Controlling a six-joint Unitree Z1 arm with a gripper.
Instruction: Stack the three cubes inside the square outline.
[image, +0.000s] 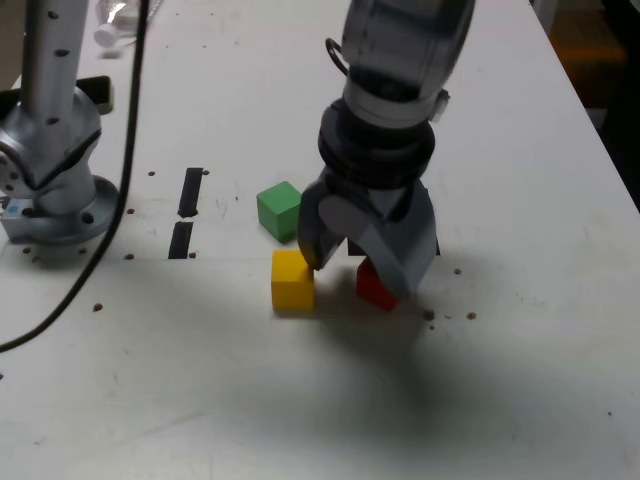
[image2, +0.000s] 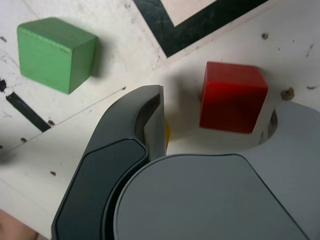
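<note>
The red cube (image: 374, 285) sits on the bench (image: 150, 390), outside the black square outline (image2: 172, 37) and near one of its corners, well in from the bench edge on the exterior view's right. The gripper (image: 362, 277) is wide open above it, its jaws on either side of the cube and holding nothing, as far as the wrist view lets me judge. The yellow cube (image: 292, 280) rests just beside the jaw on the exterior view's left, mostly hidden in the wrist view. Behind it in the exterior view is the green cube (image: 280, 210), also outside the outline and clear of the other two cubes. Farther to the exterior view's left, two short black strips (image: 190, 192) lie end to end, well in from the bench's far corners.
</note>
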